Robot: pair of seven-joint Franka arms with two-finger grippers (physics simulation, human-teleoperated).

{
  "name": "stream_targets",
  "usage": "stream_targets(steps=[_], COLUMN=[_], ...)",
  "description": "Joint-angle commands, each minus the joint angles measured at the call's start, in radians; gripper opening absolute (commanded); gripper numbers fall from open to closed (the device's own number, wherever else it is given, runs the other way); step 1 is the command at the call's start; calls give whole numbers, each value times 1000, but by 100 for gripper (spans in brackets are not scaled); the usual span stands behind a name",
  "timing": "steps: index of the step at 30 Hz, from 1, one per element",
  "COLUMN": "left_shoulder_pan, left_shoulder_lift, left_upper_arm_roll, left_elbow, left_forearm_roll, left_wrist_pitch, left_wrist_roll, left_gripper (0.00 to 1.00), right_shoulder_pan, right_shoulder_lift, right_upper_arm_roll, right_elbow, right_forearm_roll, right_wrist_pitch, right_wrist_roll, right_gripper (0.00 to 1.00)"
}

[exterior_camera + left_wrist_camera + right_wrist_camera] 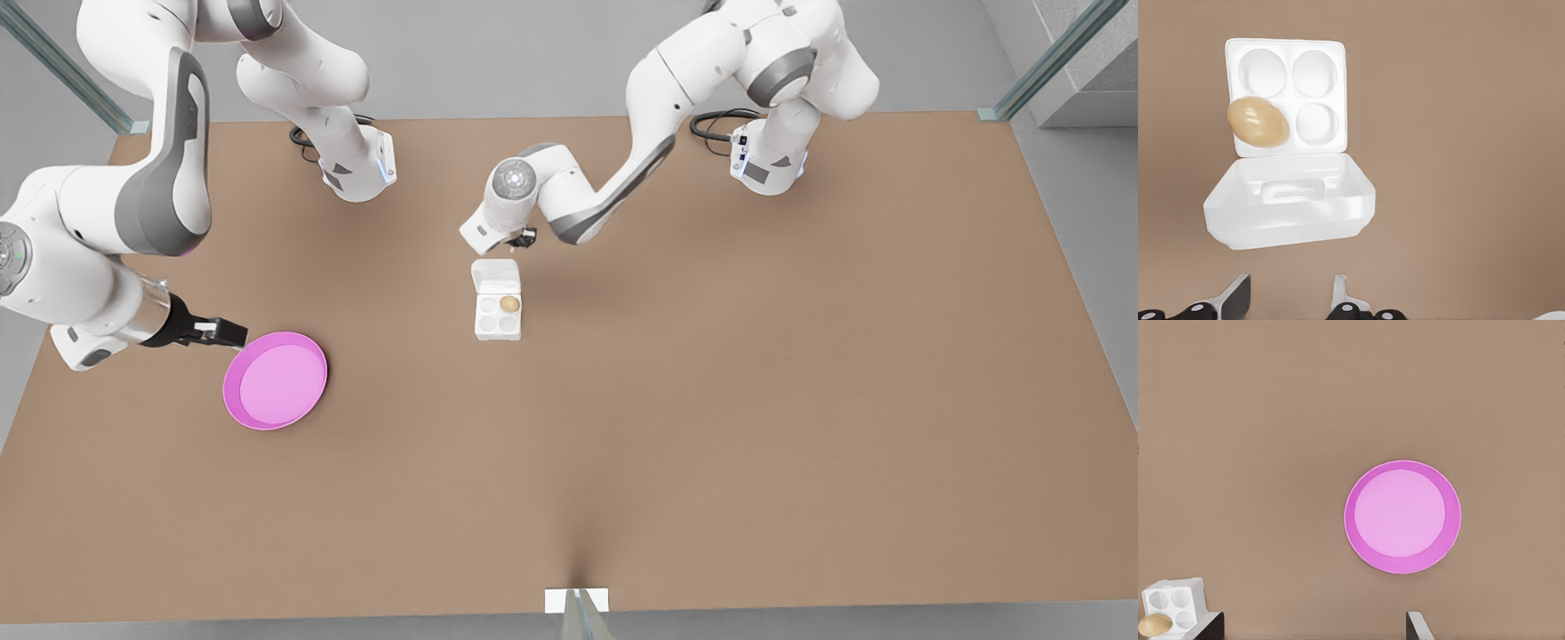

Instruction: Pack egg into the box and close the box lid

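Egg (1258, 122) sits in a box (1290, 97) cup, just beyond the released, empty left pincer (1290, 301).

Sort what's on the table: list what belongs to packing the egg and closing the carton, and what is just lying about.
Belongs to the job:
- egg, sitting in a cup of the box
- box, four-cup white tray
- box lid, hinged open
- left gripper, open, beside the lid

Just lying about:
- pink plate, nothing on it
- right gripper, open, waiting by the plate
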Motion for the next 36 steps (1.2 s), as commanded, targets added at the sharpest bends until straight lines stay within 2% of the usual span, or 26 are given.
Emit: stream_targets(steps=[1,10,17,22,23,24,25,26,28,31,33,36], left_shoulder_pan=[0,-2,12,40,78,153,279,489,557,620,667,670], left_shoulder_lift=[1,44,55,92,84,41,-11,-59,-134,-224,-356,-373], left_upper_arm_roll=[0,1,11,28,40,31,26,47,216,339,333,334], left_elbow=[0,3,26,106,129,141,222,301,299,298,161,135], left_forearm_roll=[25,50,45,44,44,42,30,39,79,62,53,61], left_wrist_pitch=[1,81,85,93,75,-86,-440,-741,-764,-806,-723,-708], left_wrist_roll=[1,-7,-2,1,5,96,269,525,628,757,754,754], left_gripper=[69,60,60,60,63,69,88,100,100,100,100,100], right_shoulder_pan=[0,-3,-2,-3,-3,-3,-3,-3,-3,-3,-3,-13], right_shoulder_lift=[1,1,1,1,1,1,1,3,3,3,3,3], right_upper_arm_roll=[0,0,0,0,0,0,0,0,0,0,-2,-6], right_elbow=[1,-1,-1,-1,-1,-1,-1,-1,-1,-1,-1,-2], right_forearm_roll=[0,0,0,0,0,0,0,0,0,0,0,0], right_wrist_pitch=[0,-2,-2,-2,-2,-3,-3,-3,-3,-3,-5,-5], right_wrist_roll=[0,-2,-2,-4,-4,-5,-5,-7,-7,-7,-8,-40], right_gripper=[100,100,100,100,100,100,100,100,100,100,100,100])
